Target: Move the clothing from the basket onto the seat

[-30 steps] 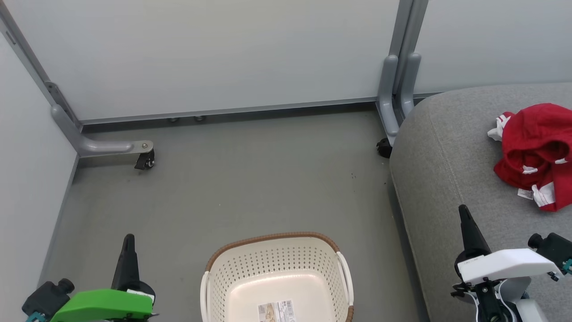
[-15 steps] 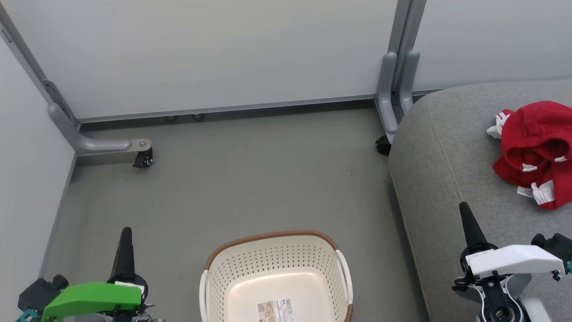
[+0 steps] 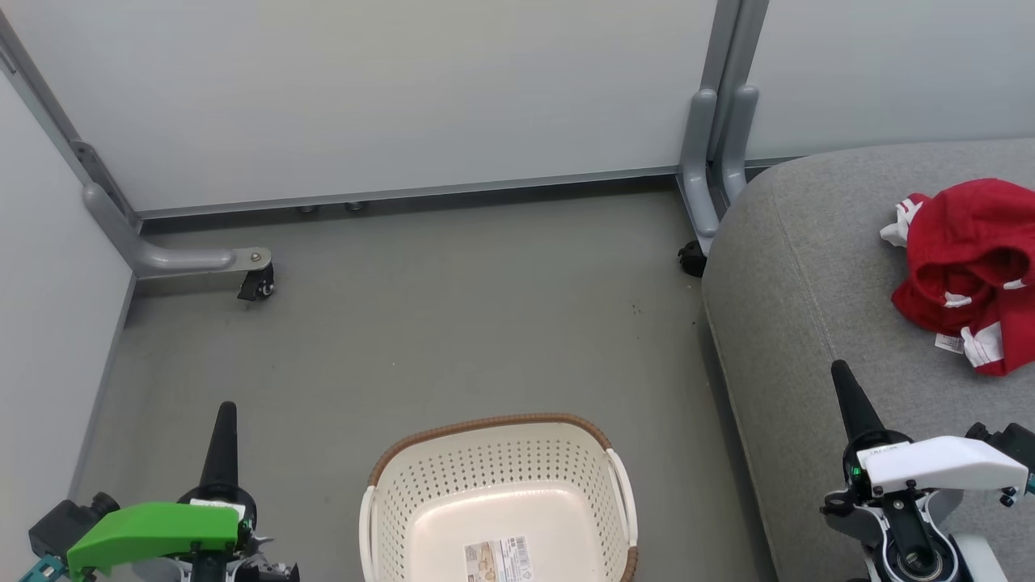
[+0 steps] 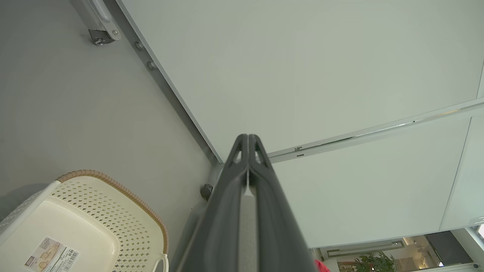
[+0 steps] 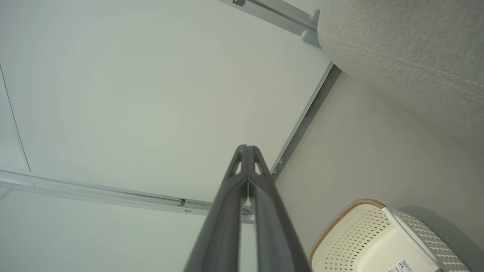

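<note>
Red clothing (image 3: 970,271) with white trim lies bunched on the grey seat (image 3: 808,267) at the right edge of the head view. The cream perforated basket (image 3: 485,461) stands on the floor at bottom centre, with a paper label on its bottom and no garment in the part I see; it also appears in the left wrist view (image 4: 113,196) and the right wrist view (image 5: 351,230). My left gripper (image 3: 225,408) is shut over the floor, left of the basket. My right gripper (image 3: 838,370) is shut above the seat's front part, apart from the clothing. Both hold nothing.
Pale partition panels (image 3: 404,97) with grey frames close off the back and left. A caster foot (image 3: 257,284) juts onto the grey floor (image 3: 445,323) at back left; another caster (image 3: 691,260) sits by the seat's back corner.
The whole head view has shifted slightly, so the camera moved. Both grippers sit a little higher in the picture, still shut. The clothing and the basket stay where they were.
</note>
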Controlling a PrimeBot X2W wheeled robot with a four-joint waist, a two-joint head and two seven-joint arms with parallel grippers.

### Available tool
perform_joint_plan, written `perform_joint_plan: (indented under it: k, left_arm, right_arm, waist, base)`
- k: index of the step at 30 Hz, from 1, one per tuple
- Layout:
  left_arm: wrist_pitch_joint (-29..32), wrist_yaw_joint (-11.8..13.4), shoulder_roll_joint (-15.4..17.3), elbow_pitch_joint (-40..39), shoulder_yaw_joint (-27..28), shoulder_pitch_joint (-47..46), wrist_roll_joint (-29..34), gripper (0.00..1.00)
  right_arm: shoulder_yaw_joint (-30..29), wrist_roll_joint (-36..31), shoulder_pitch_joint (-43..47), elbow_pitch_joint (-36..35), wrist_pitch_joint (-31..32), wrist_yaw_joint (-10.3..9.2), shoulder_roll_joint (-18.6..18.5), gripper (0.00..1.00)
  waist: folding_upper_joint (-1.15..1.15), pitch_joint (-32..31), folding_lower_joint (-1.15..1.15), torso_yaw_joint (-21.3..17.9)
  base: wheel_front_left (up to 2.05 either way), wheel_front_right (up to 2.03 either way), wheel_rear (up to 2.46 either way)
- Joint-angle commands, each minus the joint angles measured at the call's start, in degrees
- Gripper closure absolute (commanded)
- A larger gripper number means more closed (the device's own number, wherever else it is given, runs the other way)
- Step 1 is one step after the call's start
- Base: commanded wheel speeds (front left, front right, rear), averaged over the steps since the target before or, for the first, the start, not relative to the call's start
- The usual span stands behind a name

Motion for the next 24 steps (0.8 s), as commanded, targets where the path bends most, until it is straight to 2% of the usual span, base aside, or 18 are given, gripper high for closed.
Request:
perform_joint_plan:
  k: [1, 24]
  left_arm:
    - [0.3, -0.3, 0.5, -0.2, 0.4, -1.6, -1.3, 1.00]
    - [3.3, -0.7, 0.5, 0.9, 1.7, -3.3, -11.4, 1.00]
  right_arm:
    - [-0.2, 1.5, -1.2, -0.1, 0.4, 0.03, -0.2, 1.00]
    - [-1.4, 12.5, -2.0, 0.5, 3.3, 0.02, 0.0, 1.00]
  waist:
    - [0.00, 0.0, 0.00, 0.0]
    - [0.00, 0.7, 0.00, -0.3]
  base:
    - [0.00, 0.00, 0.00]
    - [0.00, 0.00, 0.00]
